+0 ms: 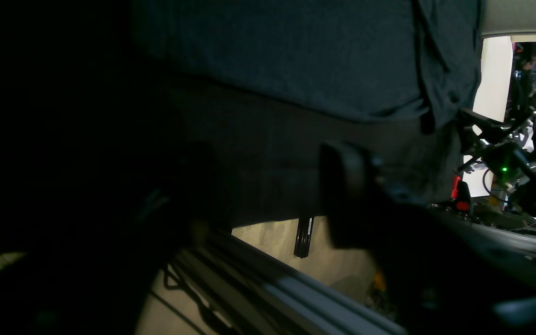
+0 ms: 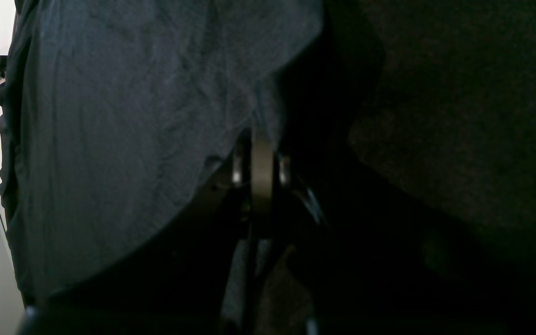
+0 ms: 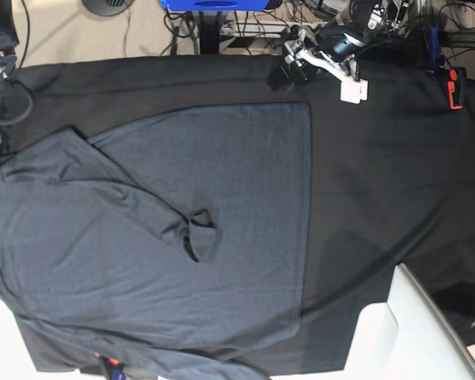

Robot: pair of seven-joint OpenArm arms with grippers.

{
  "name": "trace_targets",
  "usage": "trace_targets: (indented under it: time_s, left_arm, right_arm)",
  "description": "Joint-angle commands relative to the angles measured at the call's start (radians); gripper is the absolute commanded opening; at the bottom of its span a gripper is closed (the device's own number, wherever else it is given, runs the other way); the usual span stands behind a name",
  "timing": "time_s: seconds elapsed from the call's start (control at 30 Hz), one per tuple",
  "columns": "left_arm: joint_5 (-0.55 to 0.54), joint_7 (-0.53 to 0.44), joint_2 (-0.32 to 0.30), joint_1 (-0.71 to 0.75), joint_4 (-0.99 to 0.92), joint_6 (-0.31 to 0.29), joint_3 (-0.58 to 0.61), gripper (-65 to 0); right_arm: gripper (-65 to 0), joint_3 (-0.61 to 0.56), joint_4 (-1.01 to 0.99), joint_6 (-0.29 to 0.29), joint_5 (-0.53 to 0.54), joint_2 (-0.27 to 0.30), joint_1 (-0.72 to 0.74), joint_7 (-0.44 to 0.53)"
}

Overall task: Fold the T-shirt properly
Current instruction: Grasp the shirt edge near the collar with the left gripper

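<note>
The T-shirt lies against the right gripper's shut jaws.

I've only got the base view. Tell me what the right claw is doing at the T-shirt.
Observer: In the right wrist view the right claw is shut, and the edge of the T-shirt appears pinched at its tips.
Operator: Now report the left claw.
Observer: The left wrist view shows one of its fingers over the black cloth, short of the shirt's hem. The claw is about half open.
</note>
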Motion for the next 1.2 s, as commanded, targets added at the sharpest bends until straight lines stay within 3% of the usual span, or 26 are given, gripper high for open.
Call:
trace_targets:
  time_s: [0.0,0.1,0.17,0.33,0.73,1.17]
  left_arm:
    - [-0.015,-0.011,-0.005,0.017,0.018,-0.014,-0.003,-15.1]
    - [-0.015,-0.014,-0.003,0.023,0.014,-0.082,-0.006,-3.1]
    - [-0.015,-0.014,0.004,0.023,0.0,-0.119,-0.043,-4.4]
    - [-0.012,-0.006,0.075,0.005,-0.048,-0.125,-0.204,-9.1]
    - [-0.01,-0.005,0.13,-0.172,-0.158,-0.125,-0.17,-9.5]
    - [-0.013,-0.013,0.135,-0.086,-0.12,-0.123,-0.17,-9.5]
  right_arm:
    - [-65.0,-0.001,0.012,0.01,0.007,0.024,0.014,0.011]
    - [-65.0,-0.001,0.012,0.01,0.007,0.024,0.014,0.011]
    - [-65.0,-0.001,0.012,0.01,0.007,0.024,0.014,0.011]
    - [-65.0,-0.001,0.012,0.01,0.007,0.028,0.008,0.011]
    - [-65.0,-0.001,0.014,0.01,0.007,0.031,0.008,0.01]
    - [-65.0,-0.001,0.02,0.01,0.007,0.035,0.006,0.01]
